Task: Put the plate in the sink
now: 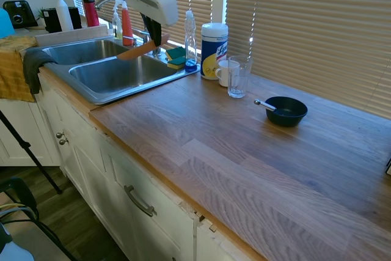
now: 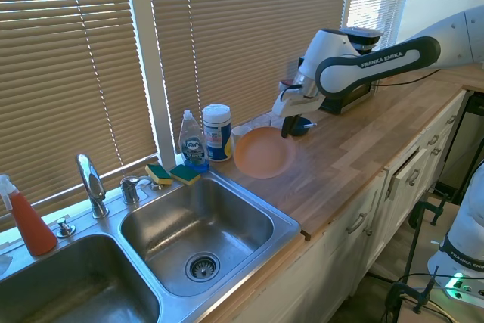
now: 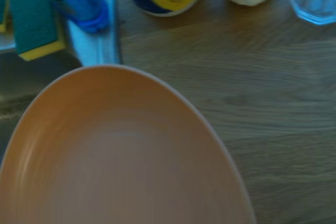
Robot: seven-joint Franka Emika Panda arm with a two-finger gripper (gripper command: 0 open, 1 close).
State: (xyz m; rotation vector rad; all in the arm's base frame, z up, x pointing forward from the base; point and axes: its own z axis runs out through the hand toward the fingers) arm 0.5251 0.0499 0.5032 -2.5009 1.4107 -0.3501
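Looking at the second exterior view, we see the white arm reaching in high from the right, wrist bent down, with the end effector clenched on the far edge of the plate. The plate hangs in the air, tilted, right over the line where the worktop meets the sink, not touching either. In the first exterior view we get it edge-on, a slanted orange sliver above the near basin. The wrist view is mostly plate, with two sponges and a blue soap bottle past its rim. The black bowl with a spoon sits well apart on the wood.
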